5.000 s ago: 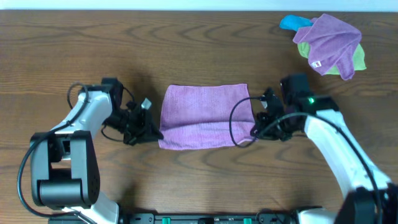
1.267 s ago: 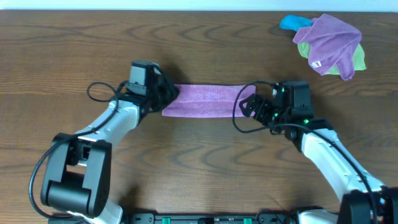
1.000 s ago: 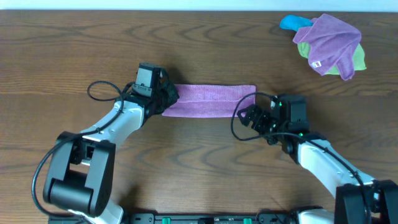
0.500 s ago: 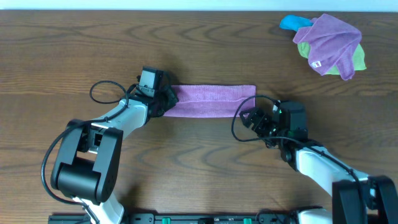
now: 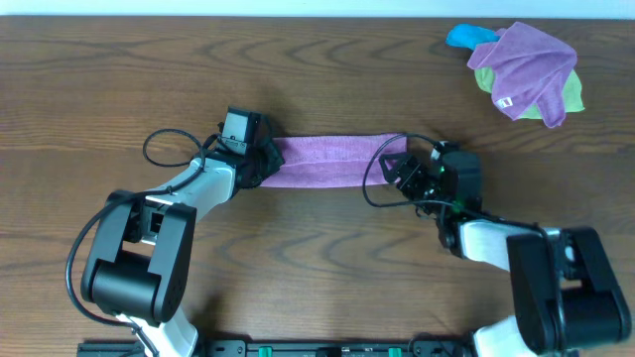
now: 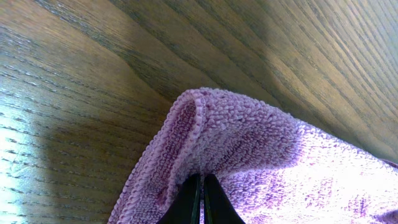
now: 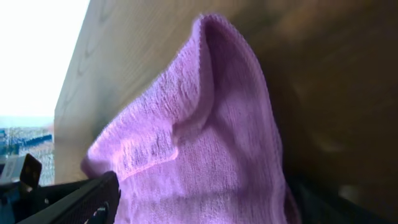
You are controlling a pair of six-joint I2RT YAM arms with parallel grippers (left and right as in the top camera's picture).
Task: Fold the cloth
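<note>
cloth is lying as a narrow folded strip of looped purple terry on the wood-grain table. left gripper is reaching low, jaws pinching the rolled left edge. right gripper is straddling the right end, jaws spread.

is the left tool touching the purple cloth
Touching. The left wrist view shows the left tool pinched shut on the cloth, with the folded edge bulging around the fingertips.
</note>
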